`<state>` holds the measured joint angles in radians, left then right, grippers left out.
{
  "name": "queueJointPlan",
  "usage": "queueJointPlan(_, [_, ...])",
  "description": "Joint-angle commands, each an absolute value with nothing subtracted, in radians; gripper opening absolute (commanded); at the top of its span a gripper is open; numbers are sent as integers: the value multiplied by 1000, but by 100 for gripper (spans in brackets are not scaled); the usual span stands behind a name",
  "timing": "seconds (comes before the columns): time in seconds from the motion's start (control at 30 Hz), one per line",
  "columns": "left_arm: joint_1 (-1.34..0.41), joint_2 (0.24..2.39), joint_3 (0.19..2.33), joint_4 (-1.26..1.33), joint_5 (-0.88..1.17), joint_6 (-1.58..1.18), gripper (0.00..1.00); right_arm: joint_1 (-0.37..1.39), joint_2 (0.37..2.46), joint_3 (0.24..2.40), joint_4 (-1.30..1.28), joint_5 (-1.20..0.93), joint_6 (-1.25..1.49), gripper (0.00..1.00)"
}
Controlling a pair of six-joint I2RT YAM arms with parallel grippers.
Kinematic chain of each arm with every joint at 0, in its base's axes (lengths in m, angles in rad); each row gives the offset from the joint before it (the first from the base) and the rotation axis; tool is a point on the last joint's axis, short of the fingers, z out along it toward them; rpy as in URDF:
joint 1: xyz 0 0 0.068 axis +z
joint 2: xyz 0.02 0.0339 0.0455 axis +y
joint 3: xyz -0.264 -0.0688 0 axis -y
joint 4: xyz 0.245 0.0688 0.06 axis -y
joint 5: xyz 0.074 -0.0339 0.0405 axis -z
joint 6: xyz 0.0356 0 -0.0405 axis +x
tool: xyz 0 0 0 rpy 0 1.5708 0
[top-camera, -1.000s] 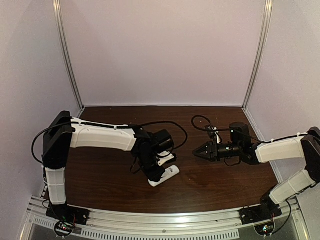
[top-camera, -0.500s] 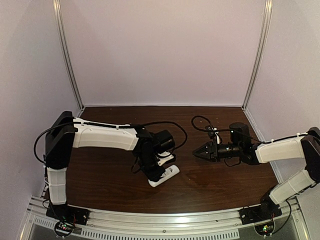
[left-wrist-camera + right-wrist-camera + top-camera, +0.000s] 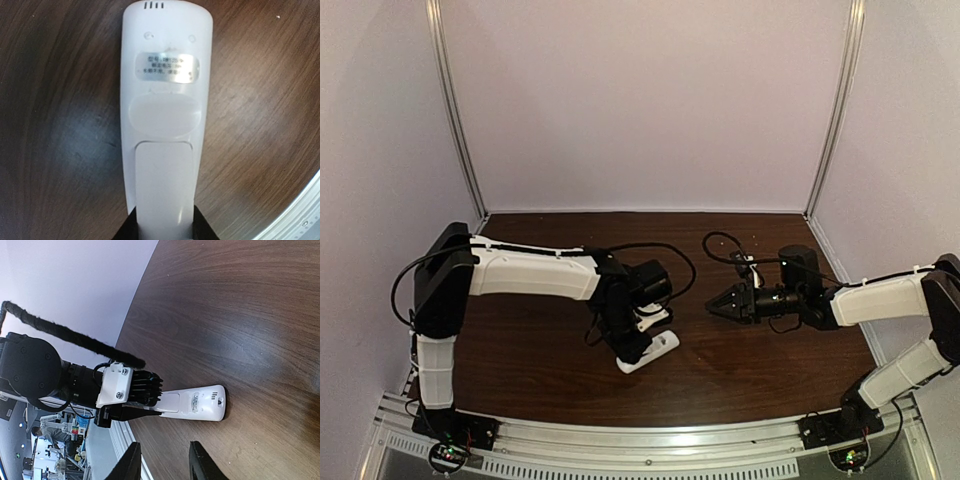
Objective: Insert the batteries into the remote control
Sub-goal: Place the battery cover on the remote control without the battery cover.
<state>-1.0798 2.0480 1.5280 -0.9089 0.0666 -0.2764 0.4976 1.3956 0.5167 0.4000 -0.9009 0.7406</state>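
The white remote control [image 3: 658, 350] lies back side up on the dark wood table, its far end resting on the wood. In the left wrist view the remote control [image 3: 164, 100] shows a silver label and a closed battery cover. My left gripper [image 3: 632, 350] is shut on its near end, with black fingers [image 3: 201, 227] on either side. My right gripper [image 3: 711, 307] is open and empty, hovering to the right of the remote and pointing at it. The right wrist view shows the remote [image 3: 197, 403] beyond my right gripper [image 3: 165, 461]. No batteries are in view.
A black cable [image 3: 722, 238] loops over the table behind the right gripper. An aluminium rail [image 3: 620, 447] runs along the near edge. Pale walls with metal corner posts [image 3: 455, 120] enclose the back and sides.
The left arm's upper links have shifted slightly to the right. The remote and the right gripper have not visibly moved.
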Motion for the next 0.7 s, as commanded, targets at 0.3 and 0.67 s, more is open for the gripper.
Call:
queueJointPlan(0.3, [-1078,2056,1550,-914,57,-255,51,490,1400,515,410,-907,739,35])
queueJointPlan(0.67, [-1077,1961,1554,-877,25,-258,73,492,1399,515,409,-908,739,35])
